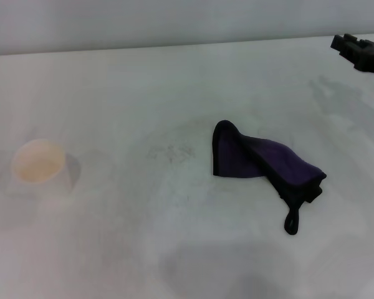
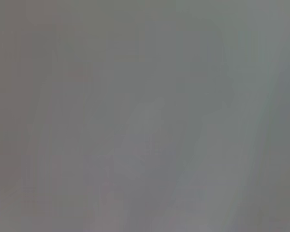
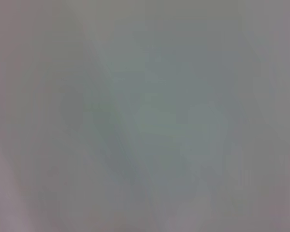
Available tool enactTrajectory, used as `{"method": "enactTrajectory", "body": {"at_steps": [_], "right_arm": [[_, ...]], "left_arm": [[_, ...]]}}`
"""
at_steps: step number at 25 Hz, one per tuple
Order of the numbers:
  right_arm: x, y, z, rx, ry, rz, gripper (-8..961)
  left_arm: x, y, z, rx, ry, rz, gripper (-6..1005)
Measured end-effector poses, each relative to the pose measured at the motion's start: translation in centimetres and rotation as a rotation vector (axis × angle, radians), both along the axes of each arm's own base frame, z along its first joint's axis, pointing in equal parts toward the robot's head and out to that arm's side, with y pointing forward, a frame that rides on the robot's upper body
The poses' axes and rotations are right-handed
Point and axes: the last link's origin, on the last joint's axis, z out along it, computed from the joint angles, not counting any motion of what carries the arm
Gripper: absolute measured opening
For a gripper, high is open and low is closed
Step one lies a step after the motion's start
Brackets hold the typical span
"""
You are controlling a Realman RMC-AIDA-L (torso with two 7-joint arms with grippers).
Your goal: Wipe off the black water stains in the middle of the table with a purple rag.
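Purple folded cloth rag (image 1: 262, 163) lies loose, right of centre on the white matte surface (image 1: 112, 249); no black blotch visible. My right pincer (image 1: 344, 42) hovers far right, grip unreadable.

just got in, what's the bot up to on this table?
Nothing is being handled right now. The purple rag lies crumpled on the white table, right of centre, untouched. The right gripper hangs at the far right edge, well away from it. Only faint grey smudges show left of the rag; no dark stain is visible. A paper cup stands at left.
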Motion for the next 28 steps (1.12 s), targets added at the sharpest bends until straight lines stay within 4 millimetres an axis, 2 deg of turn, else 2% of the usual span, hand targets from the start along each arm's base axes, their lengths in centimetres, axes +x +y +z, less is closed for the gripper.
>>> {"method": "enactTrajectory", "body": {"at_steps": [3,7,15,28], "right_arm": [[0.9,-1.1,-1.2,0.133,-0.031,0.03,269],[2.4,-2.4,-1.8,0.27,-0.061,-0.021,271],[3.7,-3.9,-2.2,0.319,-0.133,-0.051,282],[4.1,-4.7,-2.3,0.369,-0.331,-0.002,489]], "left_arm": [[0.1,-0.2,-0.6,0.039,0.041,0.001,892],[0.4,-0.1,-1.0,0.056,0.083,-0.011,892],[0.4,-0.7,-2.1,0.096,0.195,-0.018,892],[-0.5,-1.8,-3.0,0.173,0.207,0.046,892]]}}
